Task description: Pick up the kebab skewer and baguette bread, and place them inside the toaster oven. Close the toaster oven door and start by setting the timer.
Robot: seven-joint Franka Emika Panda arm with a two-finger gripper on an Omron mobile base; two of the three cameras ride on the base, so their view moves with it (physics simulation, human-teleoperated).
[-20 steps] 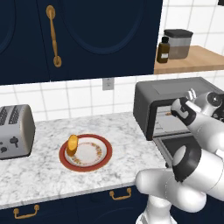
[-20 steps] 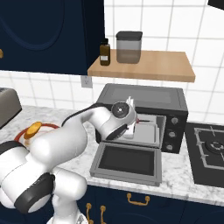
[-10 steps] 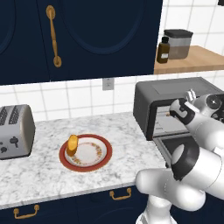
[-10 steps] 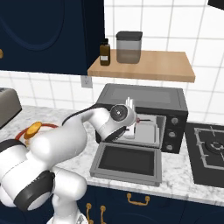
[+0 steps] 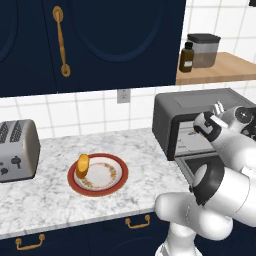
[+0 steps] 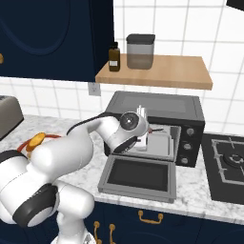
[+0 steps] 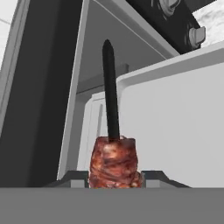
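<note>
Kebab skewer [image 7: 113, 161] between the fingers [image 7: 72, 178], inside the toaster oven [image 6: 183, 114].
Red-brown meat chunk sat between the finger tips, dark stick pointing past them; whether the tips pressed it could not be told. Oven door [image 6: 137, 177] lay dropped open. Baguette bread [image 5: 82, 165] leaned on the red-rimmed plate [image 5: 117, 184], well apart, on the marble surface [image 5: 45, 197].

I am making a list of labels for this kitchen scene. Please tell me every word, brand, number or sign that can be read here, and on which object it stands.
No readable text appears anywhere.
toaster oven: knobs carry no legible marks.
silver toaster: front controls too small to read.
brown bottle: no readable label.
</note>
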